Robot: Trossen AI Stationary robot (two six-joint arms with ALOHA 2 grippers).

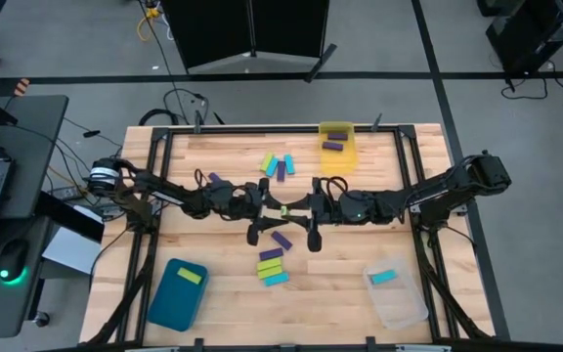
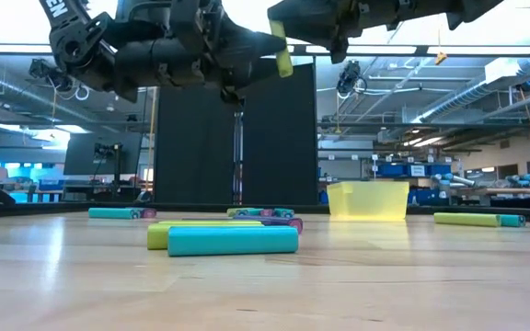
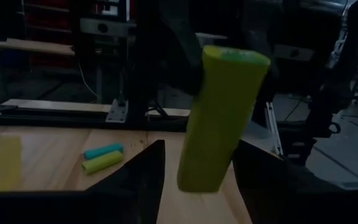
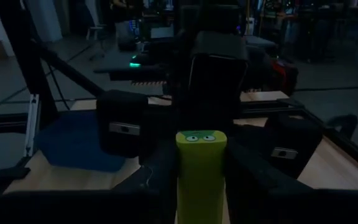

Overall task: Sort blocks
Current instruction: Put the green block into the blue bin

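Mid-air handoff over table centre
Right gripper (image 4: 201,180) clamped on lime block (image 4: 200,168); left gripper (image 3: 194,165) jaws apart around it.

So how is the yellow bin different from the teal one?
The yellow bin sits at the table's far edge, between the two arms' sides; the teal bin lies at the near edge on the left arm's side. The yellow bin holds two purple blocks; the teal bin holds one lime green block. The yellow one is see-through, the teal one solid. Both are rectangular.
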